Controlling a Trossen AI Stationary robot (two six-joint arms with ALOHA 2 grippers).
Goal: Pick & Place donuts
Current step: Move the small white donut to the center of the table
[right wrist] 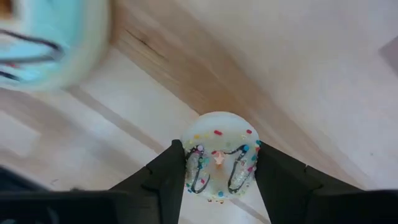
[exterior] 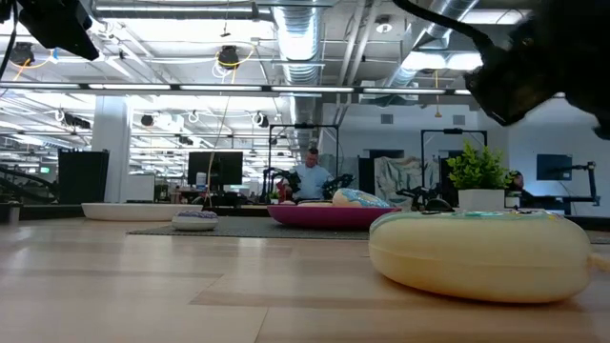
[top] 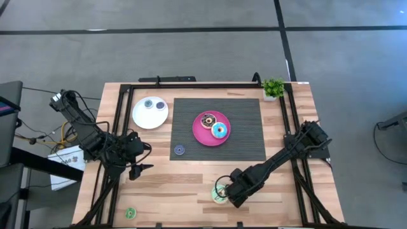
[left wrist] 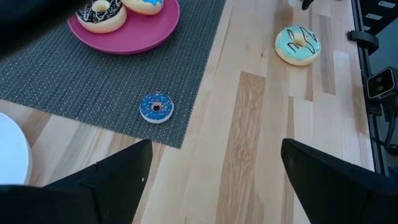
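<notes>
Your R gripper (right wrist: 217, 163), lower centre of high view, clamped on tiny cream donut (right wrist: 219, 155) beside pale green donut (left wrist: 298, 45). L gripper (left wrist: 211, 180) idle mid-left, fingers wide apart. Brown donut (top: 207, 120) + blue donut (top: 220, 131) on pink plate (top: 205, 138), centre.

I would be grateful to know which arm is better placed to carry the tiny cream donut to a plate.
Right. The right gripper is clamped on the tiny cream donut, beside the pale green donut. The left gripper hangs open at the table's left side, holding nothing.
</notes>
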